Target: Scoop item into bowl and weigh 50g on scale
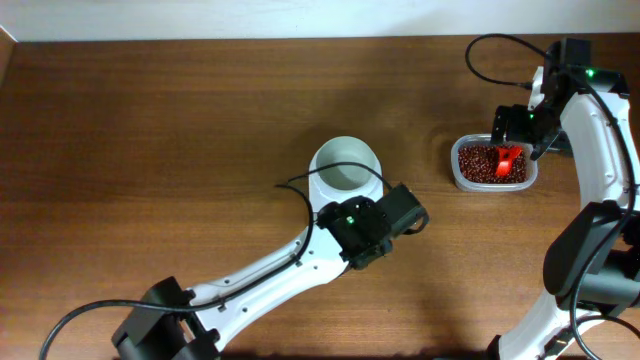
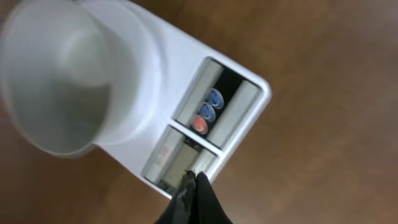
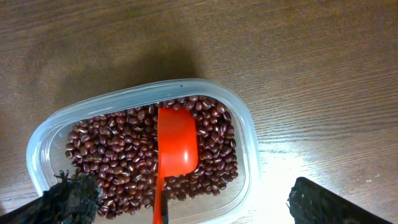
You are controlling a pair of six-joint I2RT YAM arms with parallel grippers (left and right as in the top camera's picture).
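Observation:
The white bowl [image 1: 346, 166] stands empty on the white scale [image 2: 186, 68], whose grey display [image 2: 177, 158] and red [image 2: 199, 124] and blue [image 2: 214, 96] buttons face my left gripper. My left gripper [image 2: 196, 176] is shut with nothing in it, its tips in the air well above the scale. The dark reddish-brown beans [image 3: 124, 155] fill a clear tub [image 3: 245, 124], with a red scoop [image 3: 177, 140] lying on them. Above the tub my right gripper [image 3: 193, 204] hangs open, its fingers [image 3: 68, 199] on either side of the scoop's handle, not touching it.
The tub of beans [image 1: 492, 165] sits at the table's right, apart from the scale [image 1: 378, 186]. Black cables loop near the bowl and at the back right. Bare brown wood surrounds both.

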